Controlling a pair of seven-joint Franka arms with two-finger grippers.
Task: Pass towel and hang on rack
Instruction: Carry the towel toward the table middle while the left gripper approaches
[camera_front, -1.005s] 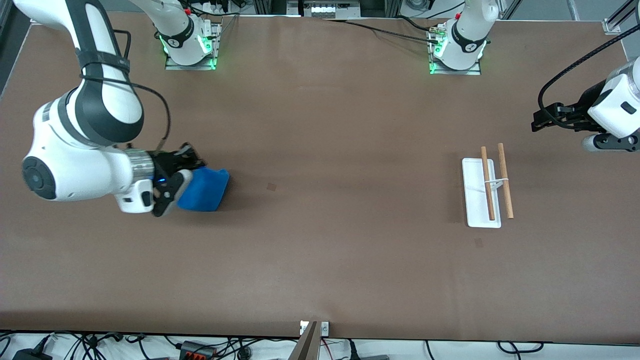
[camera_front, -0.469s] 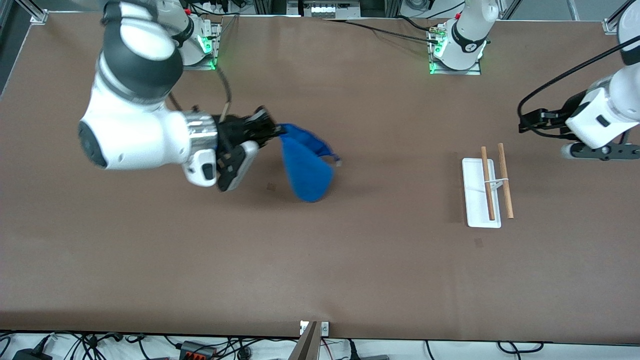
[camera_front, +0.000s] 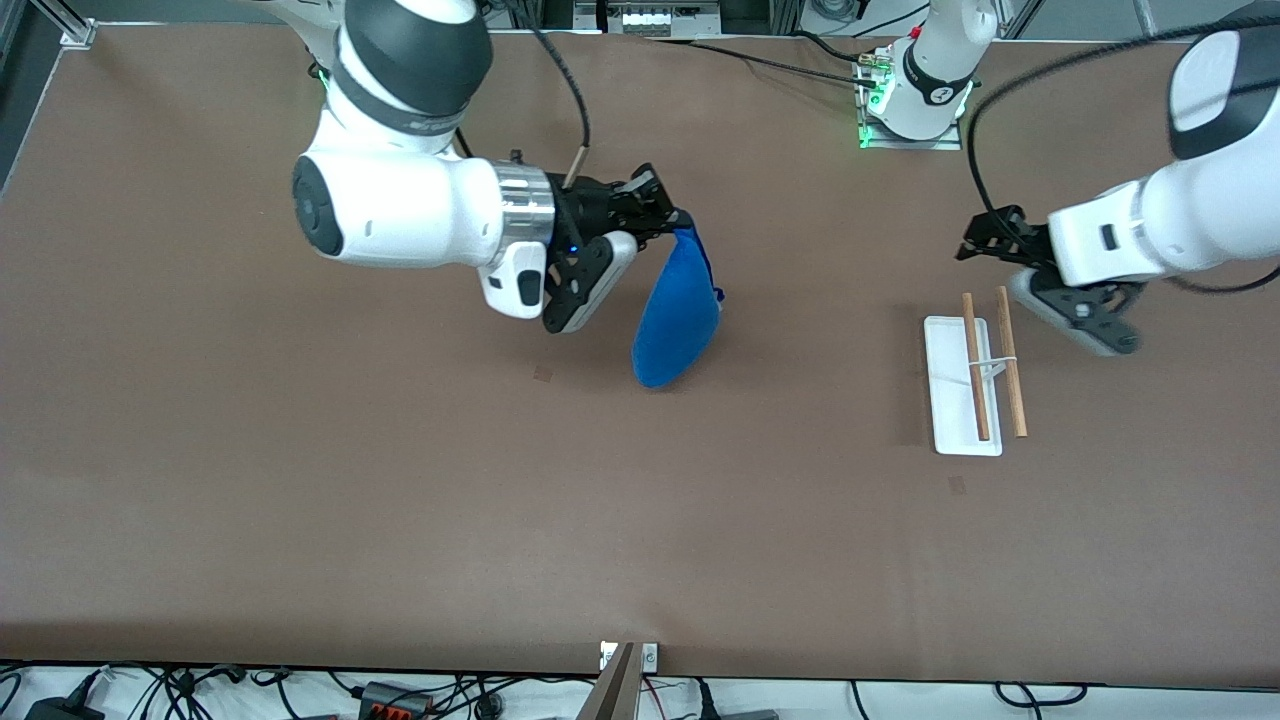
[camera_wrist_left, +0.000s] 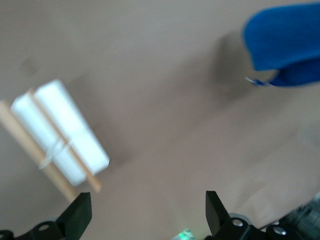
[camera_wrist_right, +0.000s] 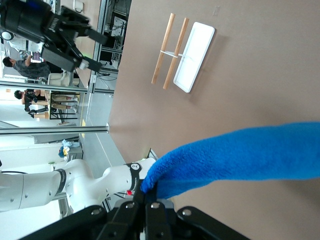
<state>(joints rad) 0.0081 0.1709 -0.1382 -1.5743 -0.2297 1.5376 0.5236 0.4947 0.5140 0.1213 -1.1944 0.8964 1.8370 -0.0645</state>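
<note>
The right gripper (camera_front: 672, 222), clamped on one edge of the soft, fuzzy blue towel (camera_front: 677, 320), held it dangling in a rounded fold over the brown table (camera_front: 400, 500). The left gripper (camera_front: 985, 245), jaws spread and empty, hovered near the rack (camera_front: 955, 400), whose two slim wooden rods stood above its flat white base.

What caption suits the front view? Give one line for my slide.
Right gripper carries the hanging towel over mid-table while the open left gripper nears the rack.
</note>
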